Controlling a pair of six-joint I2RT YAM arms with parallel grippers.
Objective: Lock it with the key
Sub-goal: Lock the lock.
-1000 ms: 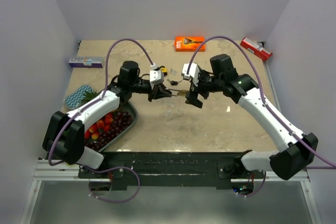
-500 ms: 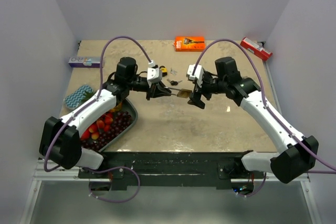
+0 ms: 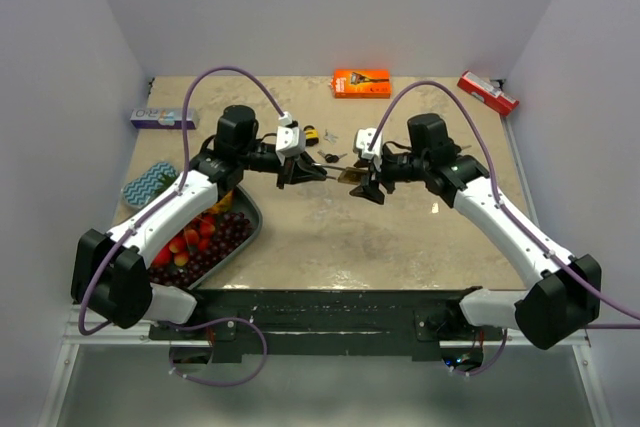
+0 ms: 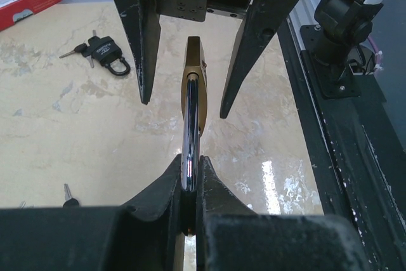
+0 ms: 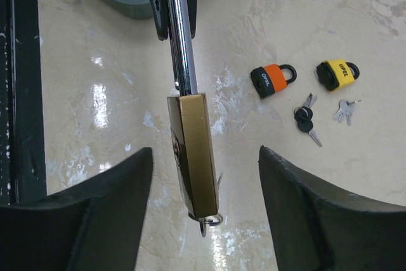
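Gripping the steel shackle of the brass padlock (image 4: 193,74), the left tool (image 4: 189,171) is clamped shut and holds the lock out level above the middle of the table (image 3: 400,237), its body pointing right. The right tool (image 5: 206,160) faces it from the right with its jaws apart. One finger stands on each side of the brass body, with a clear gap on both sides and no contact. A small metal ring shows at the body's end nearest the right tool. On the table beyond lie an orange padlock (image 5: 273,79), a yellow padlock (image 5: 336,74) and loose keys (image 5: 306,118).
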